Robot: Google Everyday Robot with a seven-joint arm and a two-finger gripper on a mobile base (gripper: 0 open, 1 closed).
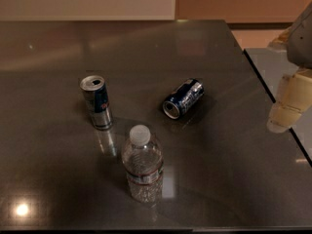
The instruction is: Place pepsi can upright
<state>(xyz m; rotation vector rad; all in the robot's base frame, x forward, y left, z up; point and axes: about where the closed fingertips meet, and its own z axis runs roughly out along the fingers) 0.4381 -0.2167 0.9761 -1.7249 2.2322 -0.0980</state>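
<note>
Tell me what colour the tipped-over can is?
The pepsi can is navy blue with white markings, camera view; pincer at right edge.

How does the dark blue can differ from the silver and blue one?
The pepsi can lies on its side; the slim can stands upright. The pepsi can is shorter, wider and dark navy; the slim can is taller and silver-blue. Both rest on the table, apart from the gripper at the right edge.

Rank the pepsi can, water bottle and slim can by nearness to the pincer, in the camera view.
Pincer hangs at the right edge.
1. Pepsi can, lying at centre-right.
2. Water bottle, front centre.
3. Slim can, upright, far left.
</note>
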